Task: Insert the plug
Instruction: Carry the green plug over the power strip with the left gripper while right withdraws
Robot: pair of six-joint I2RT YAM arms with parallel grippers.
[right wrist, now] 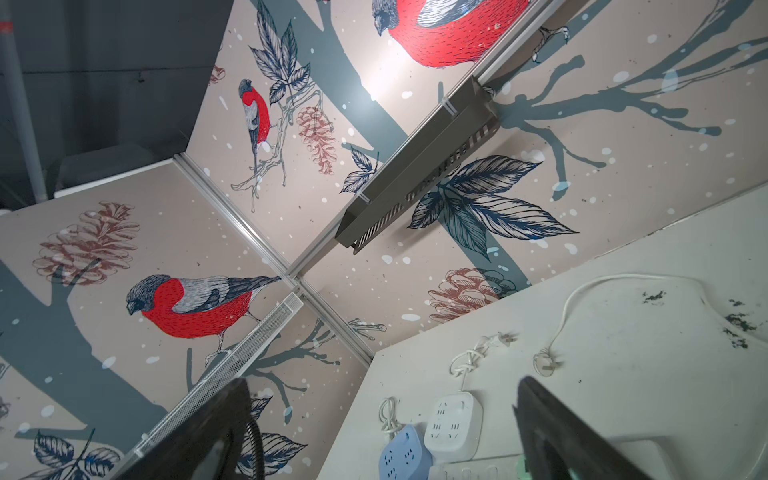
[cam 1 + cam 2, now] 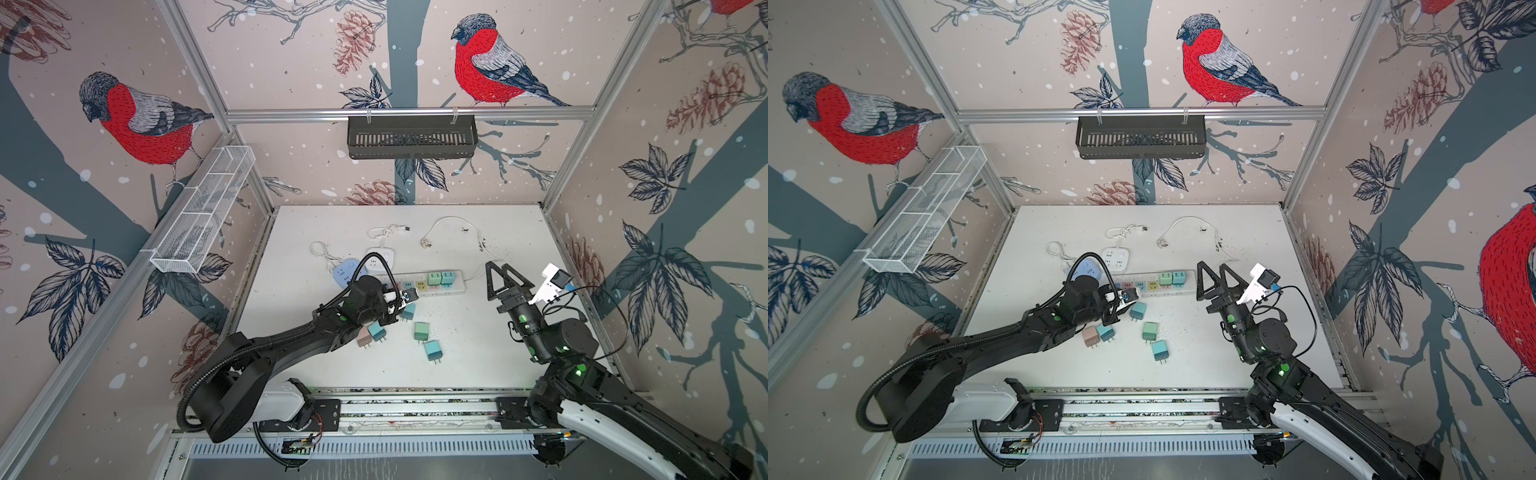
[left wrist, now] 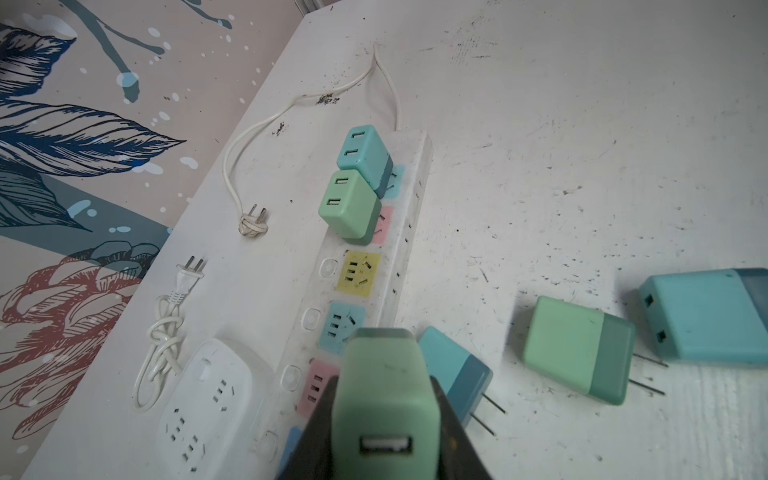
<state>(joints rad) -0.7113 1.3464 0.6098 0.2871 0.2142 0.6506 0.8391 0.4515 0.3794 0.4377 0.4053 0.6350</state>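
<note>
As the left hand (image 3: 384,419) grips the plug (image 3: 382,374), prongs are hidden.

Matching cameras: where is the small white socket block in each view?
In a top view: white socket block just behind the long strip.
In a top view: block likewise.
Left wrist: block beside that strip.
Right wrist: block beside the blue block.
Shared landmark: its knotted cord.

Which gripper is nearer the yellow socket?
Left. The left gripper, shut on a green plug, is at the strip, a couple sockets from the yellow socket; the right gripper hangs open beyond its cord end.
</note>
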